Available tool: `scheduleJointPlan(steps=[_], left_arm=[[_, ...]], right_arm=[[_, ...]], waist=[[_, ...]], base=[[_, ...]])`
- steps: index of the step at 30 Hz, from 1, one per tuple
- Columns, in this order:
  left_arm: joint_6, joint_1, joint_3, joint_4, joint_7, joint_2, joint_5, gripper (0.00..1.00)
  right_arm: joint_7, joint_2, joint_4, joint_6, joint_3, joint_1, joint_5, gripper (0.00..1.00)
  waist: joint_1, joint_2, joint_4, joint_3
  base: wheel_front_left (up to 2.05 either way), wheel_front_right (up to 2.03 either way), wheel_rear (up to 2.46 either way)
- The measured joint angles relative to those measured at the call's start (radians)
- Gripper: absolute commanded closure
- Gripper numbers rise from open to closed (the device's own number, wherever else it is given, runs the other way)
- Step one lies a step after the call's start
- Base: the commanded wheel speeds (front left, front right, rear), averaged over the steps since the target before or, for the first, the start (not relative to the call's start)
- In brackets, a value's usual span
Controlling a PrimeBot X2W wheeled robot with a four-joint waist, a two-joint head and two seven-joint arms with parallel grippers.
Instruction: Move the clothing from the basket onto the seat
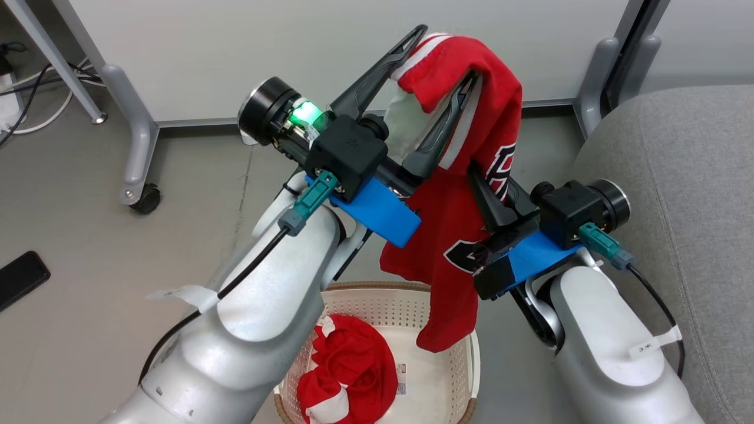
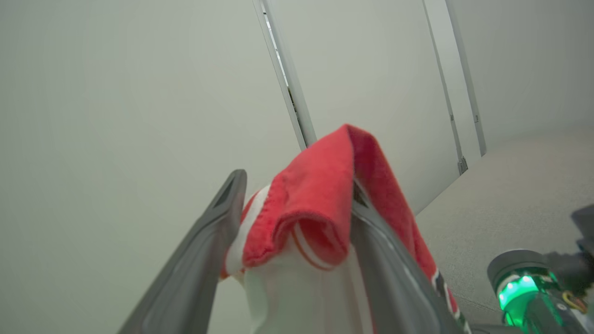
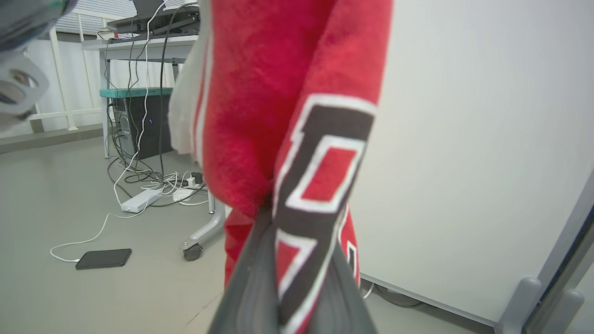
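Note:
One red piece of clothing [image 1: 465,235] with white trim and dark lettering hangs in the air above the basket [image 1: 377,290]. My left gripper [image 1: 445,56] is raised and open, and the cloth's top edge lies draped over one of its fingers [image 2: 394,278]. Lower down, my right gripper [image 1: 492,203] is shut on the same garment [image 3: 260,93] by its lettered part. A second red garment [image 1: 347,371] lies crumpled in the cream perforated basket, below my left forearm. The grey seat [image 1: 677,176] is to the right.
A white partition panel on grey wheeled legs [image 1: 138,176] stands just behind the hanging cloth. A black phone [image 1: 20,277] lies on the floor to the left. Cables and a power strip [image 3: 139,199] lie under a desk further off.

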Motion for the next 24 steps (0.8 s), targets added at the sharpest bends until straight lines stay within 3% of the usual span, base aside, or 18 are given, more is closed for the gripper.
scheduleJointPlan(steps=[12, 24], left_arm=[[-0.003, 0.059, -0.002, 0.026, 0.000, 0.012, 0.009, 0.00], [-0.003, 0.115, 0.001, 0.013, 0.000, 0.035, 0.020, 0.00]], right_arm=[[0.000, 0.000, -0.055, 0.000, -0.083, 0.000, -0.002, 1.00], [0.000, -0.001, -0.134, 0.000, -0.199, 0.005, -0.019, 1.00]], waist=[[0.0000, 0.0000, -0.030, 0.051], [0.0001, 0.0000, -0.122, 0.134]], base=[[0.00, 0.00, 0.00], [0.00, 0.00, 0.00]])
